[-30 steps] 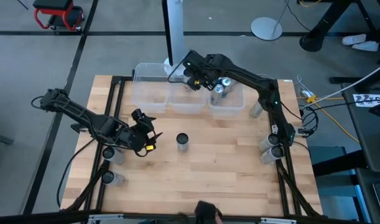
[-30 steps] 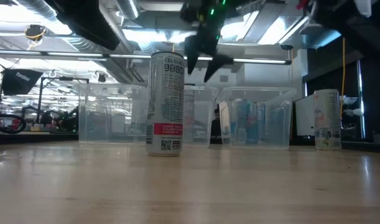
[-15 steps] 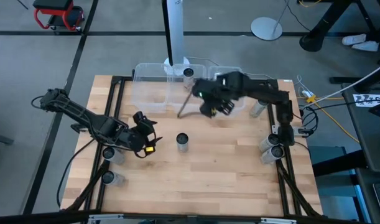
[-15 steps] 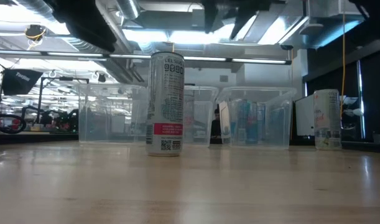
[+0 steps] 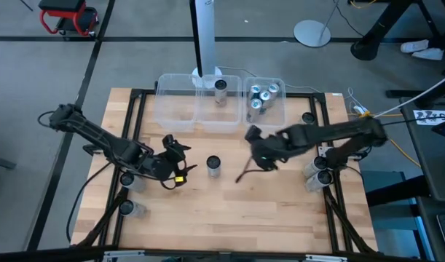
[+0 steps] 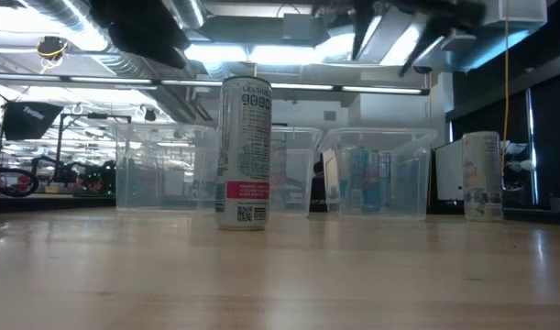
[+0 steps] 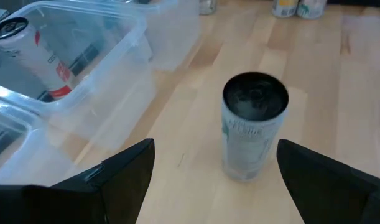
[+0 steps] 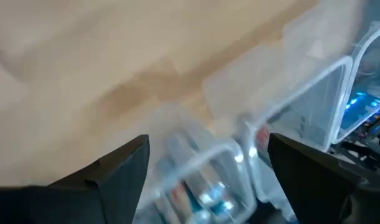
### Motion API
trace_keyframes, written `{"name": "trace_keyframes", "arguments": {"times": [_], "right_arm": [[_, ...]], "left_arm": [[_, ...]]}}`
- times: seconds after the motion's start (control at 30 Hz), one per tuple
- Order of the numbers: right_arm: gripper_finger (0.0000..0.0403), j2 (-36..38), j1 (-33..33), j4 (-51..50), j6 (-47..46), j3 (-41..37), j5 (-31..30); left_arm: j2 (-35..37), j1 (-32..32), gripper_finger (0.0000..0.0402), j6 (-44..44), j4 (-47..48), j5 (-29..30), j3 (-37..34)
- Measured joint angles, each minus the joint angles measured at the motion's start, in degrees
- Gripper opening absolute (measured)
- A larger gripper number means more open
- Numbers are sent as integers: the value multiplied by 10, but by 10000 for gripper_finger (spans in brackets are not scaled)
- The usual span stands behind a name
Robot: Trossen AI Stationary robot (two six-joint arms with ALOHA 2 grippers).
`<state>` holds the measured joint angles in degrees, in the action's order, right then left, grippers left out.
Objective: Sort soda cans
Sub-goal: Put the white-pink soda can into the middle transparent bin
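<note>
One soda can [image 5: 213, 166] with a dark top stands upright on its base in the middle of the wooden table; it also shows as the can [image 7: 254, 124] and the can [image 6: 245, 151]. My left gripper [image 5: 183, 156] is open just left of it, and the can lies beyond the fingertips of the gripper [image 7: 214, 186]. My right gripper [image 5: 256, 149] hangs open above the table, right of the can, with nothing between the fingers of the gripper [image 8: 208, 180]. Another dark-topped can [image 5: 221, 86] stands in the middle bin. Several teal-topped cans [image 5: 260, 97] stand in the right bin.
Three clear plastic bins [image 5: 177, 109] stand in a row along the far edge. More cans stand at the table's left near corner [image 5: 127, 209] and by the right edge [image 5: 314, 173]. Bare wood lies near the front edge.
My right gripper has swung from above the middle bin toward the table's near side, staying high and open; it now hangs right of the standing can. The can in the middle bin has come into sight. My left gripper has edged slightly toward the standing can.
</note>
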<state>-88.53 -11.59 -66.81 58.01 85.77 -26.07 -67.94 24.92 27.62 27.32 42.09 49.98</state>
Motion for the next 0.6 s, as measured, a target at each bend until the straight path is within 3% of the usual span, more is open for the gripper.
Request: {"name": "trace_keyframes", "arguments": {"times": [0.13,0.3,0.43,0.6], "right_arm": [[326,108,-39,171,-36,-173,-13],[326,206,-87,429,-4,-362,-55],[326,234,-98,642,54,-485,-80],[326,223,-98,862,108,-584,-50]], "left_arm": [[-26,-14,327,-7,-36,0,0],[-46,-37,327,-29,-101,-38,0],[-63,-68,327,-32,-135,-77,0],[-82,-93,327,-26,-139,-115,0]]}}
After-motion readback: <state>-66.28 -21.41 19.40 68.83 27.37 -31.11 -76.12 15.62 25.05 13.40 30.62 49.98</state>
